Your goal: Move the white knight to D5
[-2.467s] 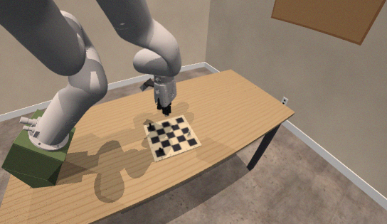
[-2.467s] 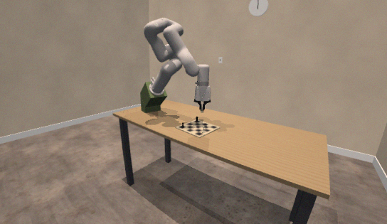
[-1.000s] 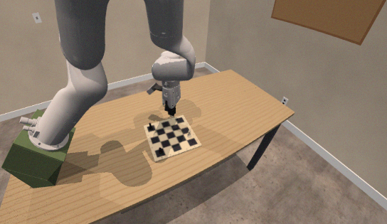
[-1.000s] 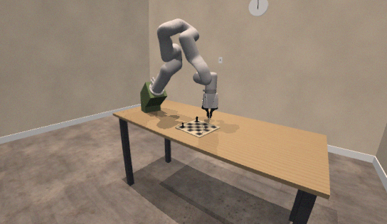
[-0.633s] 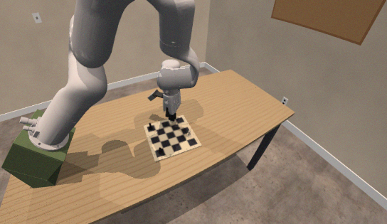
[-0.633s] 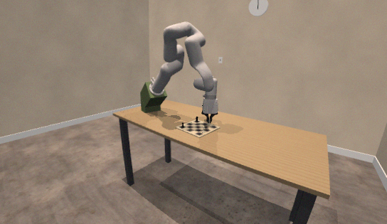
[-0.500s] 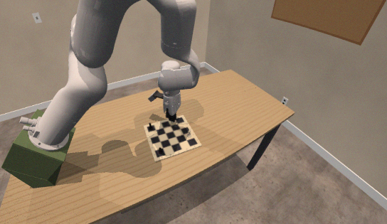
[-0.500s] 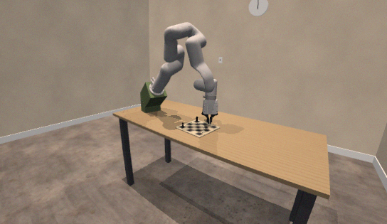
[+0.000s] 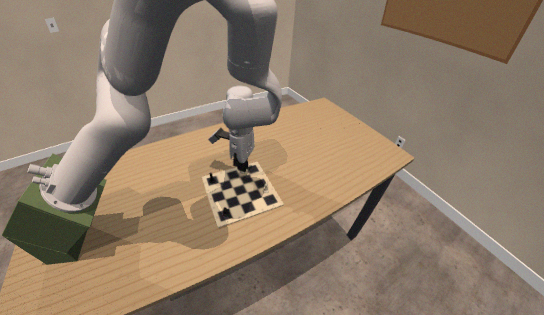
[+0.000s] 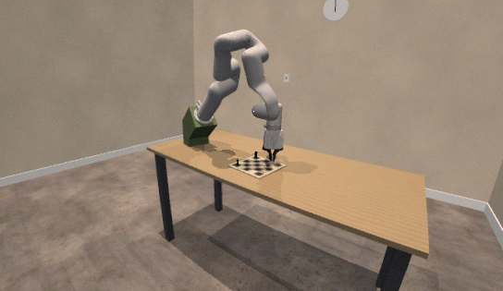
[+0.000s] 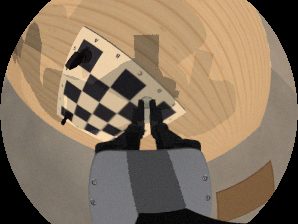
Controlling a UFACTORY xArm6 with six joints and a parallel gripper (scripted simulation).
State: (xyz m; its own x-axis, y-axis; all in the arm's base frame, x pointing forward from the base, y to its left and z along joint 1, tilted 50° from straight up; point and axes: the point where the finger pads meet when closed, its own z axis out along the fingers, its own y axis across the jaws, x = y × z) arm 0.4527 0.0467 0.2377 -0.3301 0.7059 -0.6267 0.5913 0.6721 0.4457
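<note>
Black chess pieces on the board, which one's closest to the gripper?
The black piece at the board's far-left corner, top view; the other, at the near-left corner, is farther from the gripper holding the white knight.

The table top looks like light wood with fine straight grain and a matt finish; its legs are dark and smooth. The chessboard is flat and matt, cream and black squares inside a pale border. The arm has a smooth, softly glossy grey-white shell, like painted metal or plastic. Its green base block looks matt. The floor looks like mottled, rough concrete.
</note>
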